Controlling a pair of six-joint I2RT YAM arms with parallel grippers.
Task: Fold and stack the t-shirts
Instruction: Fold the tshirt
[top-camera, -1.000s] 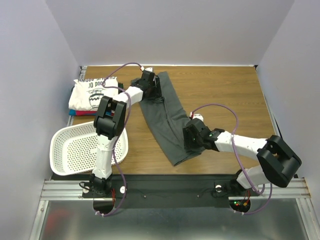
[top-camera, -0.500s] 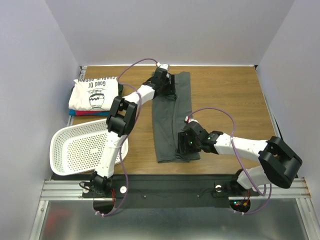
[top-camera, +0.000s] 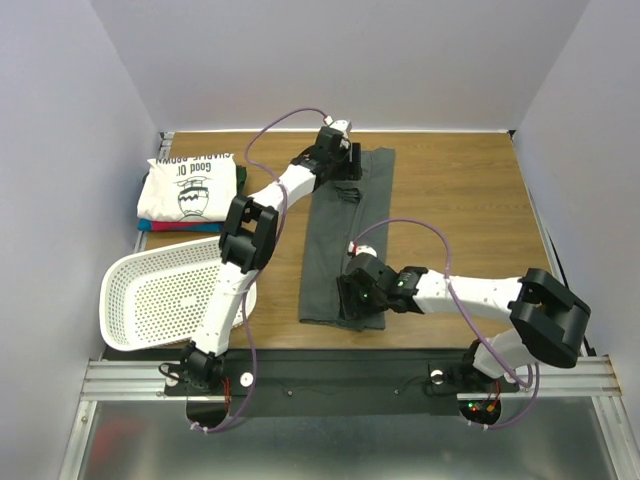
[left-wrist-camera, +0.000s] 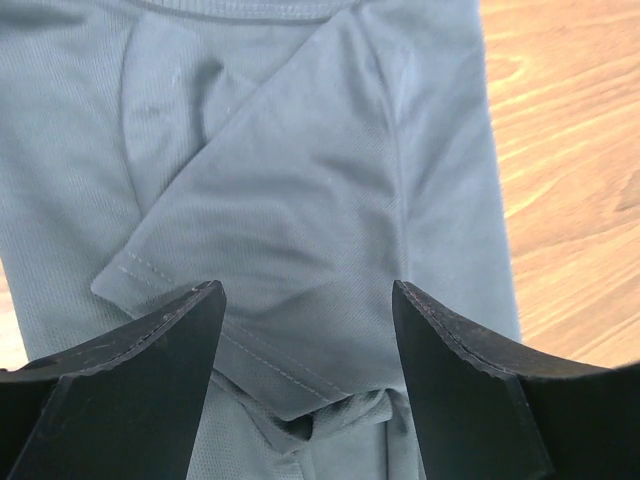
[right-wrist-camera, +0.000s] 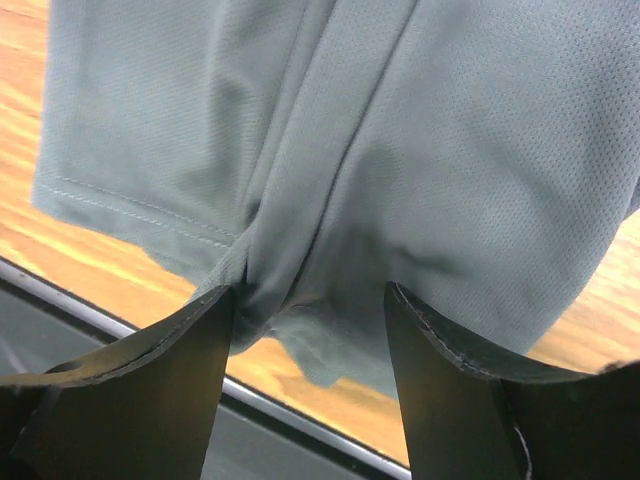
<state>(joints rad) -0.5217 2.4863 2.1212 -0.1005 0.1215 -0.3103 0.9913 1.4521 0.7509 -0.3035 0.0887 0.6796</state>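
A dark charcoal-grey t-shirt (top-camera: 340, 235), folded into a long strip, runs from the far middle of the table to its near edge. My left gripper (top-camera: 343, 165) hovers just above its far end, jaws wide apart over a folded sleeve (left-wrist-camera: 300, 150). My right gripper (top-camera: 358, 298) is at the near end, jaws also apart. Bunched hem cloth (right-wrist-camera: 450, 150) lies between its fingers (right-wrist-camera: 200, 340). At the far left, a white printed t-shirt (top-camera: 190, 188) tops a stack with red (top-camera: 175, 225) and other coloured edges showing below.
A white perforated basket (top-camera: 125, 275) lies tilted at the near left beside the left arm. Bare wooden table (top-camera: 450, 190) spreads right of the grey shirt. The table's near edge and metal rail (right-wrist-camera: 120, 325) sit just past the hem.
The grey shirt swung from a diagonal to nearly straight up the table. My left gripper slid right along the far end, and my right gripper moved left and nearer with the hem.
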